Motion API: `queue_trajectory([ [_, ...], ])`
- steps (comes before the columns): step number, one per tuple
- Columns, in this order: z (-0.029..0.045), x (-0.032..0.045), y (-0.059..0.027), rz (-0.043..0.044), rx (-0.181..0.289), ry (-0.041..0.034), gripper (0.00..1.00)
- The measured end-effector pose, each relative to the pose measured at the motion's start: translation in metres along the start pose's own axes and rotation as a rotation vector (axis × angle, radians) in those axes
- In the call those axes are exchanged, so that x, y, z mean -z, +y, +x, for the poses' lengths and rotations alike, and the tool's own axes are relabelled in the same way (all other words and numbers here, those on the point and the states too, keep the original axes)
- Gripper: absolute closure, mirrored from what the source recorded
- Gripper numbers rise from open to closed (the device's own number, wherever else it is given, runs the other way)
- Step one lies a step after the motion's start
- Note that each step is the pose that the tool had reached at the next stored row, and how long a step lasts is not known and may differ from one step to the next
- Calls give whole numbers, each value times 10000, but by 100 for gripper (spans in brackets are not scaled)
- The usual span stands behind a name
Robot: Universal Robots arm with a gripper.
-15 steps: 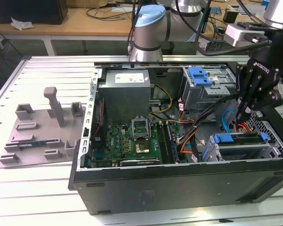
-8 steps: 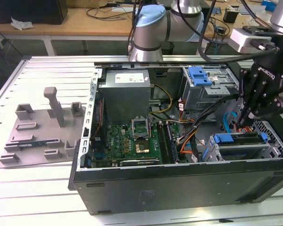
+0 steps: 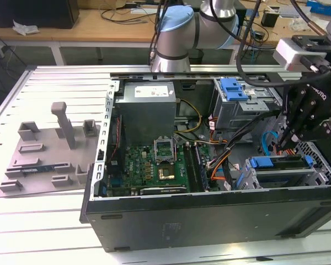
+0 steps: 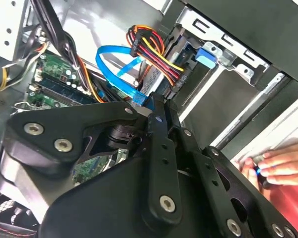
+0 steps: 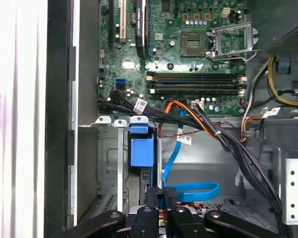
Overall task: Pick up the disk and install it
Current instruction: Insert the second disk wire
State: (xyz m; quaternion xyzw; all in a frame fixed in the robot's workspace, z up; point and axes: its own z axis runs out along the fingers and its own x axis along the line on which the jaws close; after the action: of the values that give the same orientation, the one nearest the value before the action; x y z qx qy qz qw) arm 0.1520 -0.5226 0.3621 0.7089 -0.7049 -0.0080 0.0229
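Gripper point(image 3: 287, 139) hangs inside the open computer case point(image 3: 209, 212), just above the lower drive cage point(image 3: 298, 178); fingers point(image 5: 165, 198) nearly together, clamping something thin. The disk point(image 3: 278, 163) sits slotted in that cage, blue bracket showing (flat blue cable point(image 5: 191, 192) looped beside it). A person's hand point(image 4: 275, 166) rests beyond the case wall.

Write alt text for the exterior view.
A black gripper on a robot arm hangs over the drive bays at the exterior view's right of an open computer case, above a blue-framed disk. A grey fixture plate lies to the left.
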Motion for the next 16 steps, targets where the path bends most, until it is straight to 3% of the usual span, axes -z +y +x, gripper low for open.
queue_trajectory([
  [4,88,-2,-4,2,11,-263,84],
  [6,133,-2,-6,3,18,-419,84],
  [7,165,-4,-7,3,23,-533,84],
  [9,198,-4,-8,4,28,-642,84],
  [11,209,-4,-8,5,30,-698,84],
  [16,210,-4,-8,5,31,-711,84],
])
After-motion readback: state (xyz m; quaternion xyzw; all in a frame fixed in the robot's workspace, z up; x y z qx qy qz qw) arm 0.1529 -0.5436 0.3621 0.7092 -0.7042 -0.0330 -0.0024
